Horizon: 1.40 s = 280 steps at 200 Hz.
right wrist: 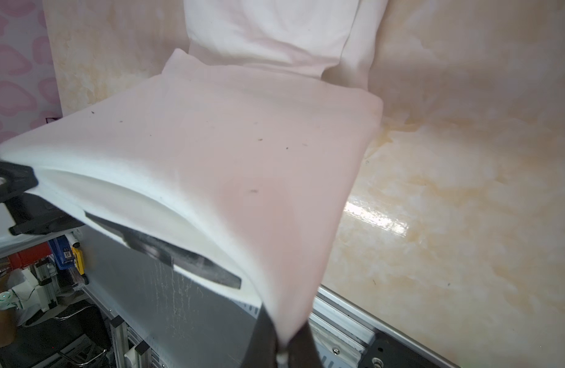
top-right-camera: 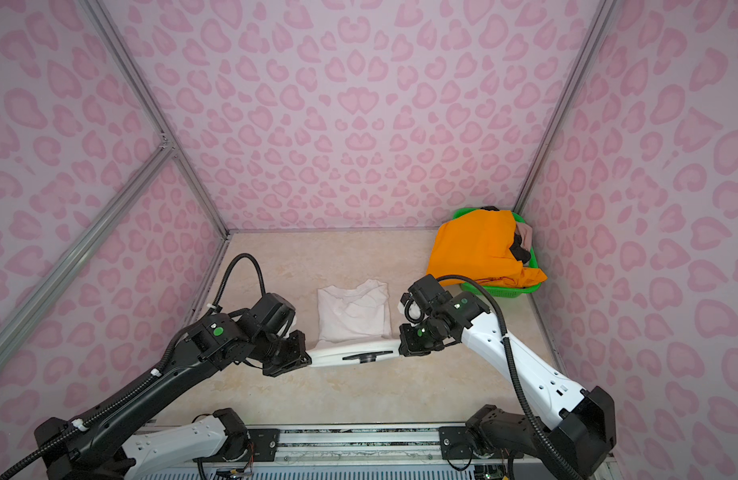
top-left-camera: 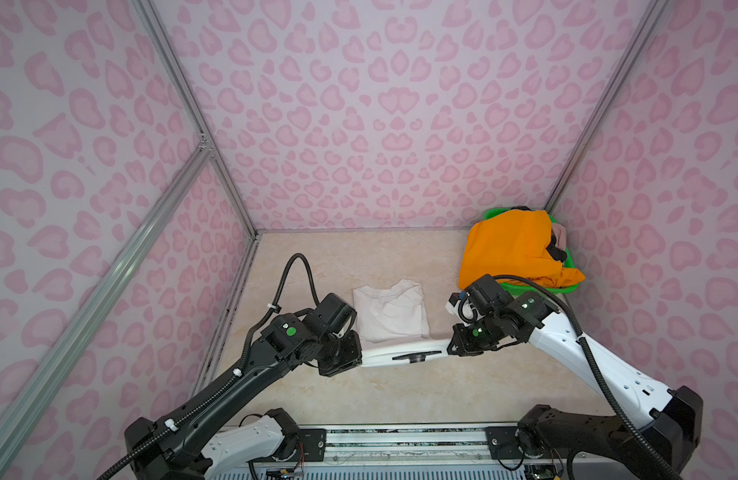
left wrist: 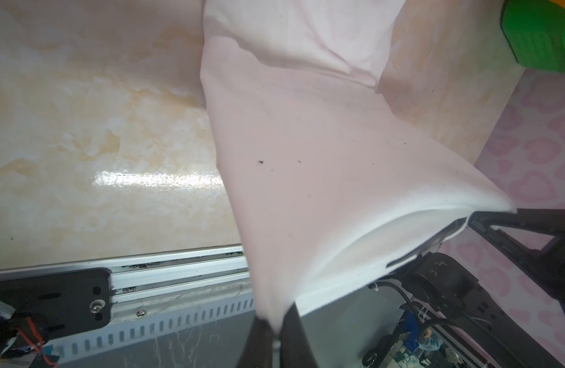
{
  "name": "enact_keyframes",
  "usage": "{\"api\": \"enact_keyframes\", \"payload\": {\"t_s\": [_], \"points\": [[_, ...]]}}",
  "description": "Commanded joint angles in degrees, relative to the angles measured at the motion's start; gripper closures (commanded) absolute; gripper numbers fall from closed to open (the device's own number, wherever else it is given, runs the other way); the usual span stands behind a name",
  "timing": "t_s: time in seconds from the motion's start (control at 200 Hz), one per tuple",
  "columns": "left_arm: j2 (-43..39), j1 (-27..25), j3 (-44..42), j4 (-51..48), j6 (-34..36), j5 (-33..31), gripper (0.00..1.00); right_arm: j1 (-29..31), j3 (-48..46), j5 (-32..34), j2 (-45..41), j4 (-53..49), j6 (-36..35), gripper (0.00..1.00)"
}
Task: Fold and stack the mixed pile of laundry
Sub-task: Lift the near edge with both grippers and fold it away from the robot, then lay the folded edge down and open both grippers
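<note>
The white T-shirt [top-left-camera: 390, 309] lies partly folded mid-table in both top views. Its near edge is lifted and stretched taut between my two grippers, with a strip of black print [top-left-camera: 415, 356] showing underneath. My left gripper [top-left-camera: 357, 353] is shut on the left end of that edge, seen close in the left wrist view [left wrist: 276, 325]. My right gripper [top-left-camera: 452, 348] is shut on the right end [right wrist: 286, 341]. Orange shorts [top-left-camera: 513, 249] drape over the rest of the pile at the back right, with a black piece [top-left-camera: 556, 249] and a beige-pink piece [top-left-camera: 560, 232] peeking out.
A green mesh basket [top-left-camera: 525, 289] holds the pile in the back right corner. Pink-patterned walls [top-left-camera: 359, 124] close in three sides. An aluminium rail [top-left-camera: 400, 432] with both arm bases runs along the front edge of the marbled table [top-left-camera: 359, 257].
</note>
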Motion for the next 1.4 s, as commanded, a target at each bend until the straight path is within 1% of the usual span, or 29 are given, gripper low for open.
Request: {"api": "enact_keyframes", "payload": {"t_s": [0.0,0.135,0.37,0.545,0.65,0.8,1.025,1.05,1.285,1.395], "points": [[2.40,1.61,3.58,-3.61,2.69,-2.89,0.98,-0.92,2.29,1.88,2.13,-1.65,-1.50,1.00],[5.36,5.30,5.50,-1.06,4.52,-1.93,0.98,-2.90,4.26,1.05,4.70,0.98,-2.52,1.00],[6.88,12.99,4.71,2.88,8.03,0.35,0.98,-8.06,8.59,-2.40,10.62,1.42,-8.07,1.00],[11.03,16.40,5.80,5.29,12.75,1.76,0.98,-9.94,11.83,-4.48,15.75,2.94,-10.65,1.00],[14.93,18.02,6.71,7.37,14.69,2.47,0.98,-10.93,14.19,-5.53,19.54,3.85,-11.71,1.00],[20.84,21.28,8.71,10.49,16.72,3.71,0.98,-12.79,16.58,-7.81,24.95,7.31,-11.46,1.00],[31.85,25.69,15.53,13.80,20.21,7.44,0.98,-14.76,23.04,-10.16,35.79,9.91,-11.59,1.00],[33.28,26.30,16.49,13.94,20.73,8.11,0.98,-14.95,25.49,-10.27,36.83,9.96,-11.56,1.00],[44.03,29.35,24.05,15.56,23.19,11.87,0.98,-16.09,36.38,-10.84,47.60,9.22,-11.41,1.00],[46.90,30.26,25.73,17.68,23.37,12.54,0.98,-16.38,40.98,-9.49,51.61,9.03,-11.12,0.95]]}}
